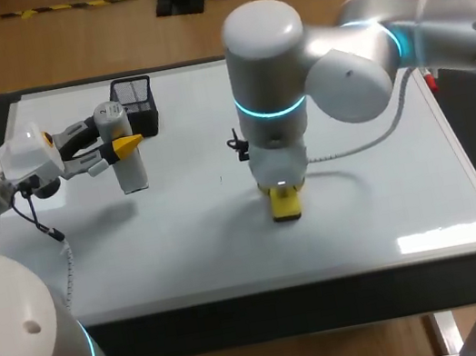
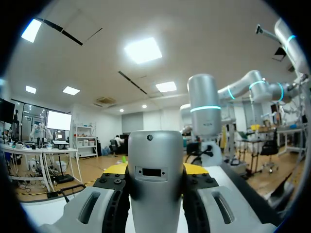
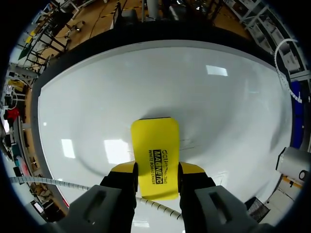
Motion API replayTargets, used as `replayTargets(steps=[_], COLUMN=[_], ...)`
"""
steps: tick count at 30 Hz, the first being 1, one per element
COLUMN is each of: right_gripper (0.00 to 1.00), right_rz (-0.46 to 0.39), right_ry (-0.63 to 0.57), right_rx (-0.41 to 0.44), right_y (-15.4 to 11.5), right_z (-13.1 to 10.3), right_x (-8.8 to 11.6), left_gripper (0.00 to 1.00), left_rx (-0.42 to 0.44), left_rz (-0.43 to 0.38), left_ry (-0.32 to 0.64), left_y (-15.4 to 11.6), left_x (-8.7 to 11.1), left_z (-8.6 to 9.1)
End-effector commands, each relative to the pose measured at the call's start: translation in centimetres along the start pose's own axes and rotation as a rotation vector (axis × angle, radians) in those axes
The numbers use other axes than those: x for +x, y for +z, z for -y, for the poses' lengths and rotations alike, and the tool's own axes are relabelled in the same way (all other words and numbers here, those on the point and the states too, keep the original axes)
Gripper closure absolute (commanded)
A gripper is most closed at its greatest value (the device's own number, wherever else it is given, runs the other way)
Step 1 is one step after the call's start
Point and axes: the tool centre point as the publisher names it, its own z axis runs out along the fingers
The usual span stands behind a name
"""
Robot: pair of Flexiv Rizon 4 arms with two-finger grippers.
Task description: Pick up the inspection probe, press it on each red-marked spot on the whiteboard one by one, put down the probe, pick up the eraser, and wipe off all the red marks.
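The whiteboard [image 1: 391, 206] lies flat on the table. Near its middle the right gripper [image 3: 158, 171] clamps the yellow eraser [image 3: 154, 150] by its long sides, face on the board; it seems light and stiff. The left gripper [image 2: 154, 171] grasps the grey probe [image 2: 155, 160], probably hard and smooth, above the board's left part.

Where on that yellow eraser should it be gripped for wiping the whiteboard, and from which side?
Grip the eraser across its two long sides, near the middle, coming straight down from above. It lies flat on the whiteboard, a slim block, so its short width fits between the jaws, as the right arm's jaws hold it.
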Motion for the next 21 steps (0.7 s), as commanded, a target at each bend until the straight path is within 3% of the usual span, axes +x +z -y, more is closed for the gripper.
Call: replayTargets(steps=[1, 11, 21], right_gripper=[1.0, 1.0, 1.0], right_rz=[0.001, -0.001, -0.008], right_ry=[-0.005, 0.023, 0.028], right_rx=[-0.001, 0.017, 0.035], right_y=[-1.3, -3.6, -4.4], right_z=[0.7, 3.0, 3.7], right_x=[1.2, 3.9, 4.7], left_gripper=[1.0, 1.0, 1.0], left_rx=[0.001, 0.001, 0.001], left_rz=[0.002, 0.002, 0.002], left_ry=[0.001, 0.001, 0.001], left_y=[0.0, 0.0, 0.0], left_x=[0.1, 0.1, 0.1], left_z=[0.1, 0.1, 0.1])
